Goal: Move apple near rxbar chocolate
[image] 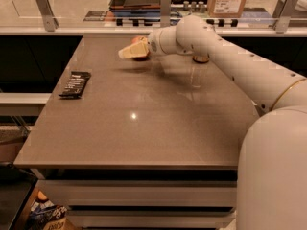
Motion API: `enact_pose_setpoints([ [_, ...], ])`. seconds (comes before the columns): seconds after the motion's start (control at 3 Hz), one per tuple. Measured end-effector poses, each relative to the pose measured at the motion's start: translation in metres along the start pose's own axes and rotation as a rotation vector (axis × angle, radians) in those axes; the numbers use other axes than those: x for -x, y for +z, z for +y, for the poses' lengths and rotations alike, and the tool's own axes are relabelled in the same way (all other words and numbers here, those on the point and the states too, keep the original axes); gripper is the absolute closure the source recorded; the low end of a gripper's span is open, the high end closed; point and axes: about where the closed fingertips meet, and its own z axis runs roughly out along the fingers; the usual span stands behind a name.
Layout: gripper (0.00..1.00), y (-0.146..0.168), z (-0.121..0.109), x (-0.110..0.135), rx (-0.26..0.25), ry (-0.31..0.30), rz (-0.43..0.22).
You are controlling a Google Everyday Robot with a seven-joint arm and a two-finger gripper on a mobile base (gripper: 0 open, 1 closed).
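The apple (140, 41) shows as a red-orange patch behind the pale fingers (132, 51) of my gripper (127, 52), at the far middle of the table. The gripper is open at the apple, which sits on the tabletop; most of the apple is hidden by the fingers and wrist. The rxbar chocolate (75, 84), a flat black bar with white lettering, lies near the table's left edge, well to the left of and nearer than the gripper.
A gold-brown can (200, 59) stands behind my arm at the far right of the grey table (144, 128). A glass barrier with metal posts (166, 6) runs along the far edge. A snack bag (48, 214) lies on the floor at lower left.
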Motion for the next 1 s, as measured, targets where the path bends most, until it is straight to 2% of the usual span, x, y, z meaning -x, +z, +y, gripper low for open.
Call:
enact_pose_setpoints([
  [0.33,0.0,0.0064,-0.002,-0.0046,0.005,0.018,0.0],
  [1.0,0.41,0.0108,0.0019,-0.0063,0.012,0.018,0.003],
])
